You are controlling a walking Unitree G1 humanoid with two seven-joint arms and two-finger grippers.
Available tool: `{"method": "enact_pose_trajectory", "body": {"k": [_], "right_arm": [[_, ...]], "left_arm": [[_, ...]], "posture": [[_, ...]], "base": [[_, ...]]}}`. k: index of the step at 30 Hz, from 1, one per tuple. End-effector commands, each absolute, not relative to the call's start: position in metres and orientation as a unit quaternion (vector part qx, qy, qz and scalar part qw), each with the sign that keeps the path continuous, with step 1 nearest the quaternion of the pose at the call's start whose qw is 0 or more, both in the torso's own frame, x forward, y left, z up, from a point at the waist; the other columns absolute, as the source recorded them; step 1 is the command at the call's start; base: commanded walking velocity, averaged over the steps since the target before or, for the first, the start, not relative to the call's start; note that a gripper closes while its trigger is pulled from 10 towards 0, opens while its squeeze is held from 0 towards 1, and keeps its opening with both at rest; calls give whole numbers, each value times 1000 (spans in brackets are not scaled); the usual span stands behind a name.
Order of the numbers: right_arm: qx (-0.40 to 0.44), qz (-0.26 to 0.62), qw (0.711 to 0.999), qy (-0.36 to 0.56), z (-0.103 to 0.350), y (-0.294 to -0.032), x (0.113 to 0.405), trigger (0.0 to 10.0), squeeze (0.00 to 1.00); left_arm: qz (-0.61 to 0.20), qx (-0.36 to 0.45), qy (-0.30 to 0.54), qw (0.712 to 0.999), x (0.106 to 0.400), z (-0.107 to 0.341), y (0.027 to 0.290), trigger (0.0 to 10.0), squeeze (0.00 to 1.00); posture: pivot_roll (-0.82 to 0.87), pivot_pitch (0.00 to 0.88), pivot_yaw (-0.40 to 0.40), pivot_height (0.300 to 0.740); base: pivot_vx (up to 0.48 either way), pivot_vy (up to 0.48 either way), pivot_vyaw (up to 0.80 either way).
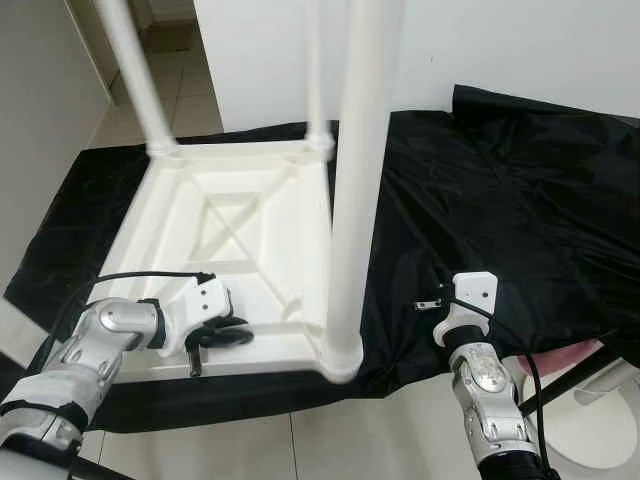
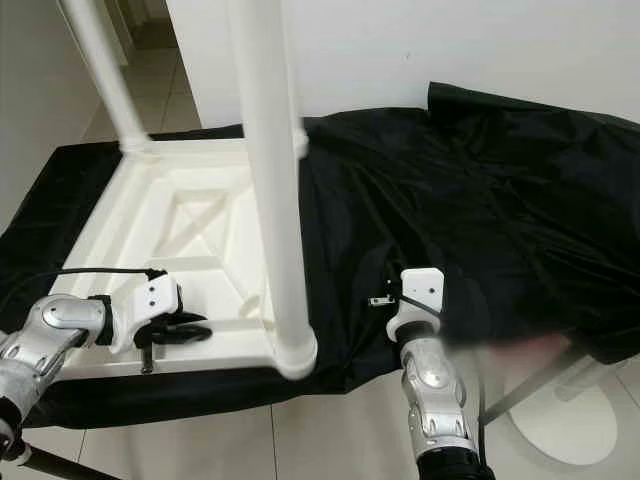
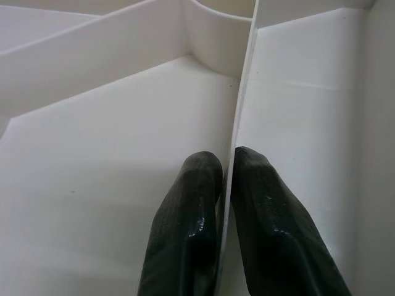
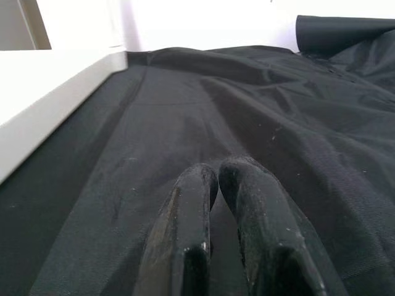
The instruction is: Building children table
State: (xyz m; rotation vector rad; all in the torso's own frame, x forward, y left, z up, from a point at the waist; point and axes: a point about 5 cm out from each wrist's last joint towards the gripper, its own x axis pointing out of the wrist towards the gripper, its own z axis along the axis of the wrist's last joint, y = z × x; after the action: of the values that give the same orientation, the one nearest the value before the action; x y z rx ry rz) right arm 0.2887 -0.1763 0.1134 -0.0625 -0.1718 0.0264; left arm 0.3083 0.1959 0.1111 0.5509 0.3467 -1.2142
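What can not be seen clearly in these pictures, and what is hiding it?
- Table legs: their tops are cut off by the upper edge of both eye views.
- Pink object: mostly covered by the black cloth.
- Right gripper: in the eye views its black fingers blend into the black cloth.
- Thin rib that the left gripper pinches: its lower part is hidden between the fingers.

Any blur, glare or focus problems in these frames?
Right eye view: hazy smear over the lower right, near the right gripper. Left eye view: the table legs are blurred, and the near one is washed out. Left wrist view: the black fingers look soft, pinching a rib. Right wrist view: black cloth evenly lit.
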Motion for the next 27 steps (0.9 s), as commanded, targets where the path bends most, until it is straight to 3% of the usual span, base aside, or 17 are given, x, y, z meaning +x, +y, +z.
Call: {"method": "enact_pose_trajectory", "body": {"k": [1, 3, 4, 5, 7, 8, 11, 12, 17, 18, 19, 20, 27], "right_arm": [[-27, 16, 996, -85, 112, -173, 290, 10000, 0], [-27, 16, 996, -85, 112, -173, 290, 10000, 0], [-27, 16, 996, -85, 112, -173, 290, 10000, 0], [-27, 16, 996, -85, 112, -173, 290, 10000, 0], [-27, 16, 996, -85, 112, -173, 290, 10000, 0], [-27, 14, 996, -85, 112, -173, 290, 10000, 0], [-27, 13, 996, -85, 112, -173, 290, 10000, 0], [-26, 12, 996, -84, 111, -174, 290, 10000, 0], [-23, 11, 996, -83, 111, -174, 290, 10000, 0], [-22, 11, 996, -83, 110, -173, 289, 10000, 0], [-22, 11, 996, -83, 110, -173, 289, 10000, 0], [-22, 12, 996, -83, 110, -173, 289, 10000, 0], [-18, 16, 996, -82, 109, -170, 288, 10000, 0]], "left_arm": [[-472, 254, 166, 828, 312, 98, 205, 471, 0], [-469, 251, 158, 832, 312, 98, 202, 78, 0], [-466, 247, 147, 837, 313, 99, 198, 4824, 0], [-464, 238, 135, 842, 313, 101, 193, 7059, 0], [-464, 238, 135, 842, 313, 101, 193, 7059, 0], [-471, 205, 119, 850, 312, 103, 184, 10000, 0], [-477, 186, 113, 851, 310, 104, 180, 10000, 0], [-479, 174, 107, 854, 309, 105, 177, 10000, 1000], [-468, 133, 80, 870, 308, 111, 174, 10000, 1000], [-453, 115, 62, 882, 310, 116, 174, 10000, 357], [-453, 115, 62, 882, 310, 116, 174, 10000, 357], [-443, 103, 47, 889, 311, 120, 173, 10000, 0], [-395, 75, -5, 915, 307, 133, 173, 10000, 0]], "posture": [[-42, 51, 70, 740], [-41, 51, 69, 740], [-41, 51, 68, 740], [-42, 51, 67, 740], [-42, 51, 67, 740], [-41, 51, 66, 740], [-41, 50, 66, 740], [-41, 50, 66, 740], [-38, 49, 64, 740], [-38, 45, 62, 740], [-38, 45, 62, 740], [-36, 44, 58, 740], [-28, 37, 44, 740]], "base": [[0, 0, 0], [0, 0, 0], [0, 0, 0], [0, 0, 0], [0, 0, 0], [0, 0, 0], [0, 0, 0], [0, 0, 0], [0, 0, 0], [0, 0, 0], [0, 0, 0], [0, 0, 0], [0, 0, 0]]}}
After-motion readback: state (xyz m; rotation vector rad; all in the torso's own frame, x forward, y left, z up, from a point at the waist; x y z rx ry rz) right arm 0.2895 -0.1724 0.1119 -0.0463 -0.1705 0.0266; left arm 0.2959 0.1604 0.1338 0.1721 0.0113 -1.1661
